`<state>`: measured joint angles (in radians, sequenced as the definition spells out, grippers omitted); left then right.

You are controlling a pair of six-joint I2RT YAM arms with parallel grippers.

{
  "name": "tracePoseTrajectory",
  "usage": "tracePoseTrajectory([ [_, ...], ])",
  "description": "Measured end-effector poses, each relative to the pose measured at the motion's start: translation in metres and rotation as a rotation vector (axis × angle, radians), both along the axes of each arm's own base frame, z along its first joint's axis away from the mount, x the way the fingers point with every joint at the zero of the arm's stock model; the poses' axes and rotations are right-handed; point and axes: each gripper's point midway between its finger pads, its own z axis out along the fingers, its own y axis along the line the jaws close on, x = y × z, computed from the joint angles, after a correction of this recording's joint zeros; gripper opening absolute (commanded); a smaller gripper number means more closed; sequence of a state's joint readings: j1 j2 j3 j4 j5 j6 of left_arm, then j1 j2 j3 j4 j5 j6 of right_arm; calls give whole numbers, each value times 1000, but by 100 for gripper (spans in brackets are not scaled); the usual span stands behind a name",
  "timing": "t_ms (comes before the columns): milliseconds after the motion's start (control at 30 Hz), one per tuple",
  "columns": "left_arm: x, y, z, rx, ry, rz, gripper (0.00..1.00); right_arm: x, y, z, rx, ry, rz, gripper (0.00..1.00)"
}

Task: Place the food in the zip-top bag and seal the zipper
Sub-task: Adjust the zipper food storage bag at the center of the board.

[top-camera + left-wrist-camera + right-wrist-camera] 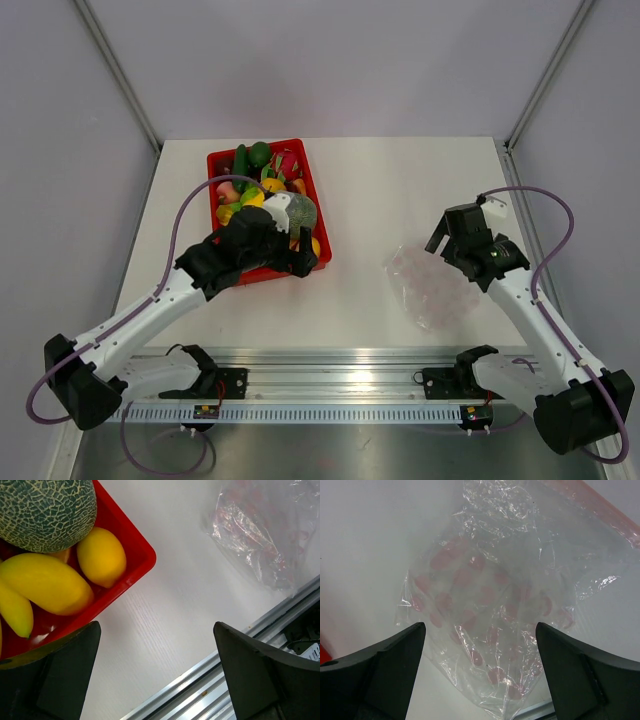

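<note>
Left gripper [156, 650] open, empty, at red tray [136, 569] corner, food [101, 556] just left. Right gripper [480, 640] open over zip-top bag [485, 595].

a white table [400, 190] carries two things, well apart from each other. a red tray [136, 555] sits on the left half, reaching from near the far edge towards the middle, its long sides slightly askew to the table's edges. a crinkled, clear zip-top bag [432, 285] printed with pale pink spots lies flat on the right half, closer to the near edge, its pink zipper [600, 510] running straight along one side. a metal rail [340, 360] runs along the table's near edge, just beside the bag's lowest corner.
</note>
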<state>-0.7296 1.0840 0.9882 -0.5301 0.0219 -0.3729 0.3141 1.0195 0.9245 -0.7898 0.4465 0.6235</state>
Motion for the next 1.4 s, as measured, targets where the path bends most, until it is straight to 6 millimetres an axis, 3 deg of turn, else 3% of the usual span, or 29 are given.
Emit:
tracePoseTrajectory([
  [233, -7, -12, -2, 7, 7, -43, 99, -8, -6, -5, -17, 1, -16, 100],
  [400, -13, -27, -7, 39, 23, -83, 99, -17, -28, -11, 3, 29, -117, 99],
  [500, -18, -33, -9, 38, 35, -109, 99, -25, -41, -22, 71, 72, -204, 99],
  [633, -22, -38, -8, 21, 51, -131, 99, -28, -36, -32, 190, 93, -255, 100],
  [933, -13, -44, 8, 18, 18, -135, 99, -69, 11, -117, 424, 280, -242, 96],
  [1033, -11, -40, 8, 39, 7, -124, 99, -75, 41, -126, 478, 306, -138, 96],
  [1133, -9, -36, 6, 61, 4, -113, 99, -57, 77, -121, 520, 297, -12, 96],
  [1267, -7, -31, 4, 86, -1, -91, 99, -11, 131, -114, 575, 292, 128, 96],
  [1400, -3, -23, 2, 119, -9, -55, 99, 36, 172, -78, 621, 208, 272, 98],
])
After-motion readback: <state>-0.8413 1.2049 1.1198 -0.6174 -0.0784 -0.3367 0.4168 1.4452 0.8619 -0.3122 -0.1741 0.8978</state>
